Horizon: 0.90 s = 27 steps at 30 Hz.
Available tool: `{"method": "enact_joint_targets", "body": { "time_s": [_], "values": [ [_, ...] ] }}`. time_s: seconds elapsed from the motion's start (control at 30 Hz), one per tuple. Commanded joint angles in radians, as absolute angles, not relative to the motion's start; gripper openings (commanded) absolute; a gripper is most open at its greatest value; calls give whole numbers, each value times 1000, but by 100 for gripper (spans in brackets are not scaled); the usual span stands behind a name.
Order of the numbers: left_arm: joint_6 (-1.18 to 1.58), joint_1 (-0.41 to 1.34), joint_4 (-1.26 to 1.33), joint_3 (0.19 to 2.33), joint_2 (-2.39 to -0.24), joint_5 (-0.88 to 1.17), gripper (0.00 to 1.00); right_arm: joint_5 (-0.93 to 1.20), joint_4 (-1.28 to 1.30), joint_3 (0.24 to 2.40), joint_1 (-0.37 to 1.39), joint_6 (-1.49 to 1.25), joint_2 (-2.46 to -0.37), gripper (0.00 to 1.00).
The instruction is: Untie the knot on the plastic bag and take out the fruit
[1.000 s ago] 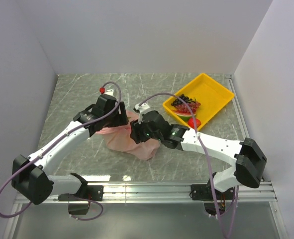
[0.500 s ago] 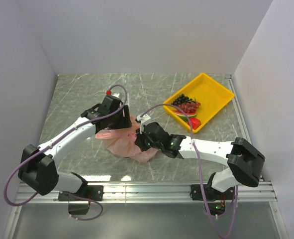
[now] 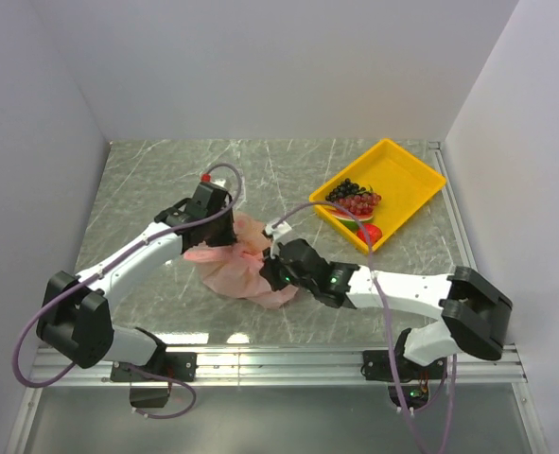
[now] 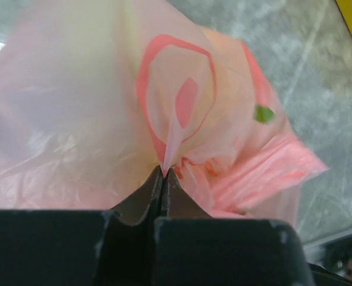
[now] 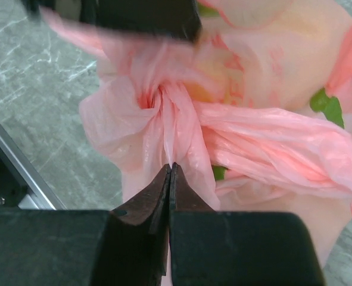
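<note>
The pink plastic bag (image 3: 236, 272) lies crumpled mid-table between both arms. My left gripper (image 3: 228, 231) is at its far upper side, shut on a thin fold of the film (image 4: 171, 140). My right gripper (image 3: 272, 269) comes in from the right, shut on a pleat of the bag (image 5: 168, 140) just below the knot (image 5: 159, 100), a twisted pink bunch. In the right wrist view the left gripper's black body (image 5: 134, 15) sits just beyond the knot. The fruit is inside the bag and shows only as pale yellow shapes (image 4: 98, 42) and small green bits through the film.
A yellow tray (image 3: 407, 170) stands at the back right holding grape bunches (image 3: 355, 200), a watermelon slice (image 3: 347, 216) and a small red fruit (image 3: 370, 233). White walls close in the left, back and right. A metal rail (image 3: 279, 357) runs along the near edge.
Both grippers have closed from open onto the bag's film. The left gripper came down onto the bag's far side; the right gripper dropped lower, toward the near edge, by the knot.
</note>
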<state>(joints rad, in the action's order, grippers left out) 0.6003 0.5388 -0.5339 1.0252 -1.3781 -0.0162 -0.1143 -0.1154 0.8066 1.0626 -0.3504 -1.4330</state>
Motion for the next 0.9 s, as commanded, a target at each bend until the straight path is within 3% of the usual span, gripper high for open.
{"method": "enact_joint_targets", "body": {
  "time_s": [0.0, 0.27, 0.43, 0.5, 0.57, 0.6, 0.63, 0.67, 0.73, 0.77, 0.87],
  "values": [
    [563, 447, -492, 1066, -1335, -118, 1, -190, -130, 711, 1071, -347, -1324, 0],
    [580, 138, -459, 1112, -1281, -94, 1, -319, -110, 479, 1071, -465, -1129, 0],
    [565, 94, -457, 1075, -1230, -35, 0, -393, -46, 459, 1072, -502, -1077, 0],
    [561, 94, -453, 1031, -1195, 41, 1, -382, -25, 494, 1074, -462, -1052, 12],
    [563, 94, -460, 999, -1164, 86, 2, -359, -15, 541, 1075, -428, -1034, 33],
    [557, 94, -468, 974, -1128, 106, 12, -351, -8, 560, 1077, -395, -1014, 56],
    [554, 94, -480, 968, -1109, 104, 17, -336, 18, 610, 1080, -378, -1006, 64],
    [551, 94, -509, 965, -1085, 95, 31, -330, 35, 638, 1081, -361, -1000, 73],
    [534, 94, -543, 976, -1008, 54, 56, -331, 96, 698, 1080, -313, -992, 80],
    [531, 94, -576, 983, -982, 28, 77, -339, 115, 760, 1080, -299, -1003, 87],
    [522, 94, -623, 1008, -894, 3, 95, -409, 192, 882, 1072, -291, -1070, 100]
  ]
}}
